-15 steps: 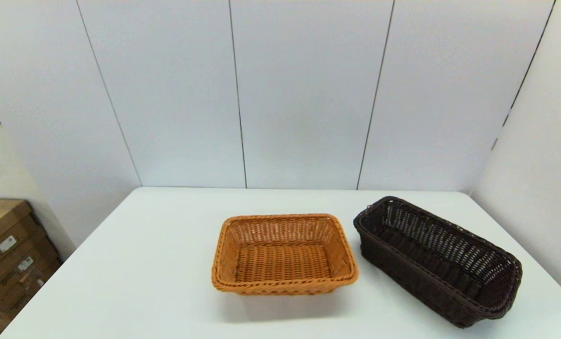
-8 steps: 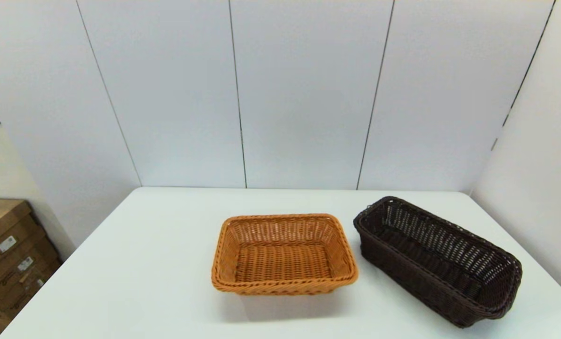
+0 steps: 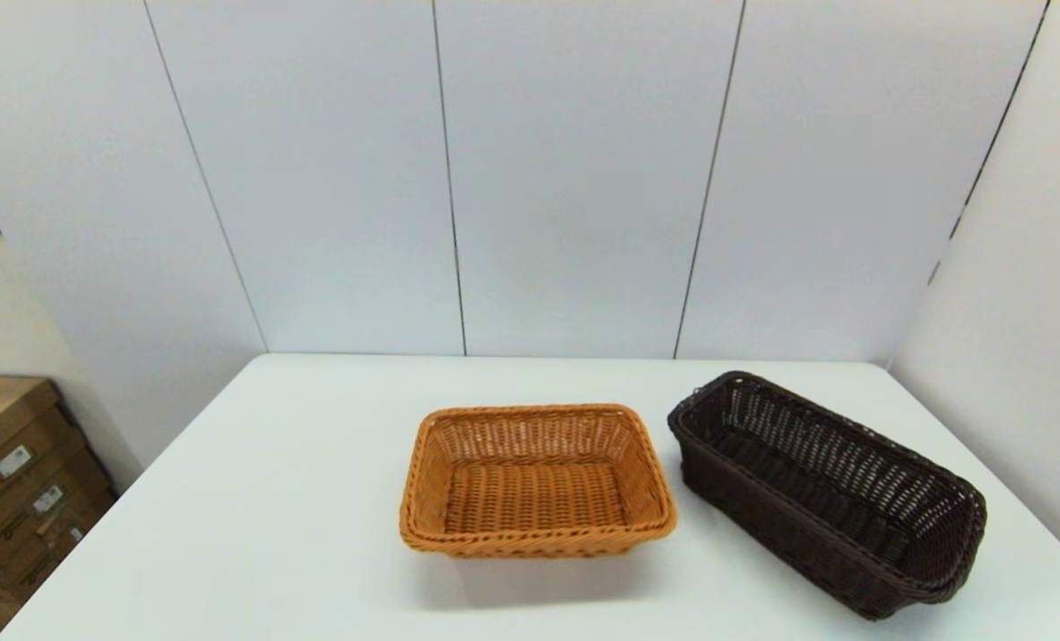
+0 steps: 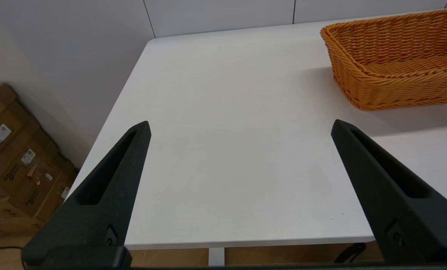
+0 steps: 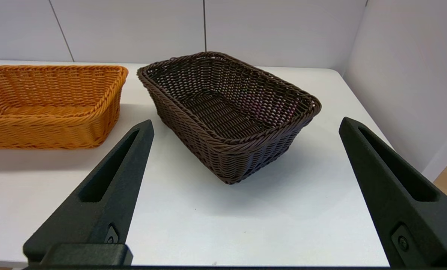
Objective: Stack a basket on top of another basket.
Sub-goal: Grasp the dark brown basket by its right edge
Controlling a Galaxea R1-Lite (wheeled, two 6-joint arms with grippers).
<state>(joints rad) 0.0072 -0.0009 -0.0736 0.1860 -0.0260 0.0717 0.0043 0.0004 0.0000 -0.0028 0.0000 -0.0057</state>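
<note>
The dark brown basket sits on the white desk to the right of the orange basket, just beside it but apart, and lies at an angle to it. Both are upright and empty. Your right claw is released, fingers spread wide, and hangs short of the dark basket at the near edge of the desk. Your left claw is likewise released and idle over bare desk, with the orange basket off to its side.

The reach has not begun. Take the dark basket by its braided rim at the middle of a side, one finger inside and one outside, so that it lifts level. In my judgement an end grip would let it tip. Turn it square with the orange basket before you lower it. The open weave could snag a fingertip.
</note>
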